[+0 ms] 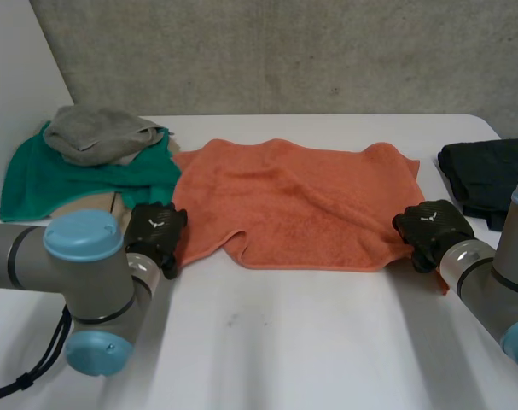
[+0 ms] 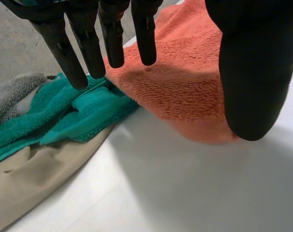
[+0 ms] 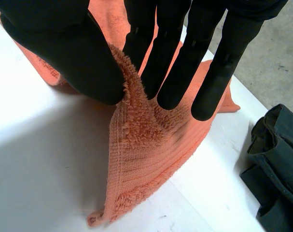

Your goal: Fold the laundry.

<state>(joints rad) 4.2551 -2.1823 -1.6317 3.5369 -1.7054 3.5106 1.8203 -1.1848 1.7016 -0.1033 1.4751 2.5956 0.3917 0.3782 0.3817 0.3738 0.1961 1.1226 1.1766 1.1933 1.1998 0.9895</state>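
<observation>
An orange towel (image 1: 301, 201) lies spread across the middle of the white table (image 1: 293, 342), with a fold along its near edge. My left hand (image 1: 154, 232) hovers at the towel's near left corner (image 2: 185, 87). Its fingers (image 2: 112, 34) are straight and stand well apart from the thumb, with nothing between them. My right hand (image 1: 427, 229) is at the near right corner. There the thumb (image 3: 64, 43) and straight fingers pinch a raised ridge of the orange towel (image 3: 136, 159), and the corner tip hangs down onto the table.
A green towel (image 1: 62, 175) with a grey cloth (image 1: 101, 132) on top lies at the far left, over a beige cloth (image 2: 30, 183). A folded black garment (image 1: 489, 175) sits at the right edge, close beside my right hand.
</observation>
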